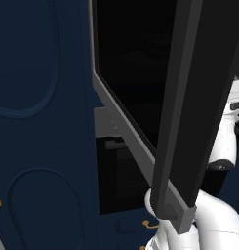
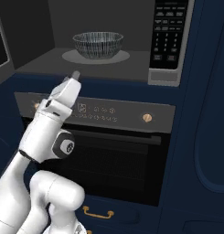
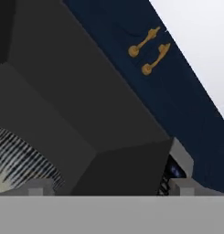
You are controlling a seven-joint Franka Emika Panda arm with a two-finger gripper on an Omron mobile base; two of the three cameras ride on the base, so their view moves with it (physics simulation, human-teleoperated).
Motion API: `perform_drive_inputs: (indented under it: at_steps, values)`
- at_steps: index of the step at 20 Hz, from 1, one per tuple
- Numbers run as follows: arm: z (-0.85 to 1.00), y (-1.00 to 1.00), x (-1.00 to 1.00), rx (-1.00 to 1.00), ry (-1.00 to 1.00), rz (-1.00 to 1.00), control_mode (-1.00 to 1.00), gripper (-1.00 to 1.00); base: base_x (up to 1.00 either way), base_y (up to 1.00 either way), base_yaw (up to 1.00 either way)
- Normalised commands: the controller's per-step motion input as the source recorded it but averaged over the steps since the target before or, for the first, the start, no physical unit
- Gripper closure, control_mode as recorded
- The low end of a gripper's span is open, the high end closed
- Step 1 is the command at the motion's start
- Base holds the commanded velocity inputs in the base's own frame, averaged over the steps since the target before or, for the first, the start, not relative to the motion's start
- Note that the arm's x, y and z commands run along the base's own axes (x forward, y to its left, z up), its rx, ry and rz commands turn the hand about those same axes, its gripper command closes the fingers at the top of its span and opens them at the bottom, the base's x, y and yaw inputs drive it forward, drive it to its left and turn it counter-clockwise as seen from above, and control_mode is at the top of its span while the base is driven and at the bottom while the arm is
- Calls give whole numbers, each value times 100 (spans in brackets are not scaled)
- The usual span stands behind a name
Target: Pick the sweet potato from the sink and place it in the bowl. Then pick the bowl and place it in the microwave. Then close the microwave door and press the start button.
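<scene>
The microwave (image 2: 141,20) stands open in the navy cabinetry. Its wide black door (image 1: 199,97) swings out toward me and shows edge-on. Inside, the pale streaked bowl (image 2: 97,44) sits upright on the round turntable; it also shows at the lower left of the hand view as the bowl (image 3: 17,164). The keypad panel (image 2: 167,34) is on the microwave's right. My gripper (image 2: 76,74) points up at the cavity's front edge, below and left of the bowl. The gripper (image 3: 109,187) is open with nothing between its fingertips. The sweet potato is hidden, and the sink is out of view.
A black oven (image 2: 109,160) with a knobbed control strip and a bar handle sits right under the microwave. Navy cabinet doors (image 1: 38,122) with brass pulls (image 3: 147,48) surround both. The open door crowds the arm's left side.
</scene>
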Motion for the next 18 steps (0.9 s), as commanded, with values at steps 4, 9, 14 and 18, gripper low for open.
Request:
perform_drive_inputs:
  at_steps: [4, 9, 14, 18]
  values:
    - [0, 66, -41, -13, -2, -34, -100, -100, 0, 0, 0]
    - [-11, 54, -24, -16, 0, -19, -100, -100, 0, 0, 0]
    - [-10, 45, -23, -18, -9, 0, -100, -100, 0, 0, 0]
    - [-10, 74, -36, -6, -3, -5, -100, -100, 0, 0, 0]
